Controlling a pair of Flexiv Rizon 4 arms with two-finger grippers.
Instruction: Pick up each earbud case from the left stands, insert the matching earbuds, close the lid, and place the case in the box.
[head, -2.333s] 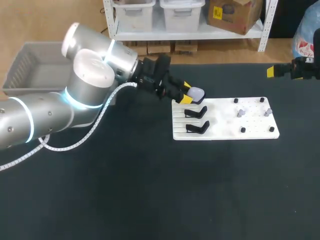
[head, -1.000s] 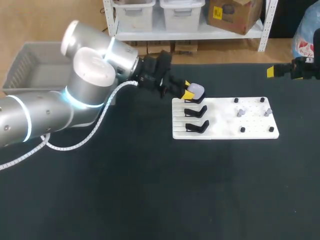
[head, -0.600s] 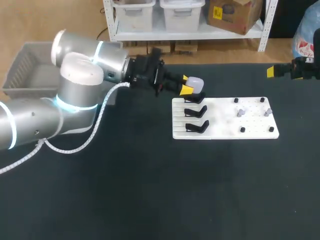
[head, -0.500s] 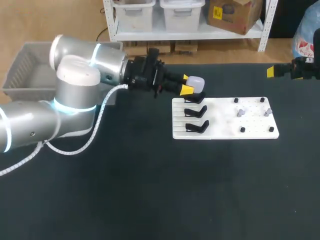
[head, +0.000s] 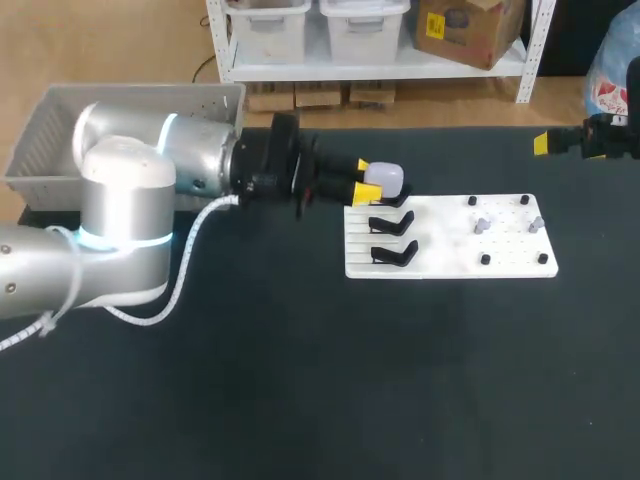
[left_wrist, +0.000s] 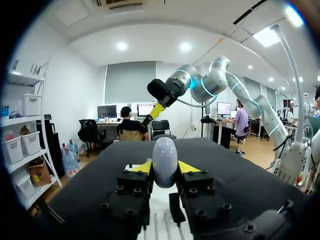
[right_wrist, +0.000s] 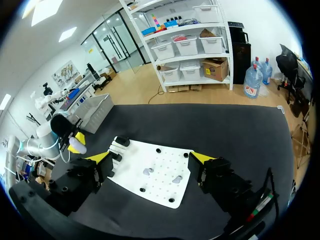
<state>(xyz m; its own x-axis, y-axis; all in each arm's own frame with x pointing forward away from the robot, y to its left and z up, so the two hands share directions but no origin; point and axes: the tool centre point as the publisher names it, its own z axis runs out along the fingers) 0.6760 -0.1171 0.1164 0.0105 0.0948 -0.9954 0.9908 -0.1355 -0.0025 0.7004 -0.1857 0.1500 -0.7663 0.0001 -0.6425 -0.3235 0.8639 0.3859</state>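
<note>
Pinching the pale purple egg-shaped case (left_wrist: 164, 159), left gripper (head: 365, 177) holds it clear for filling; right gripper (right_wrist: 150, 157) is spread.

No readable txt, labels, nos. or signs on the earbud case (head: 386, 178), the white stand board (head: 450, 250) or the table (head: 300, 380).
</note>
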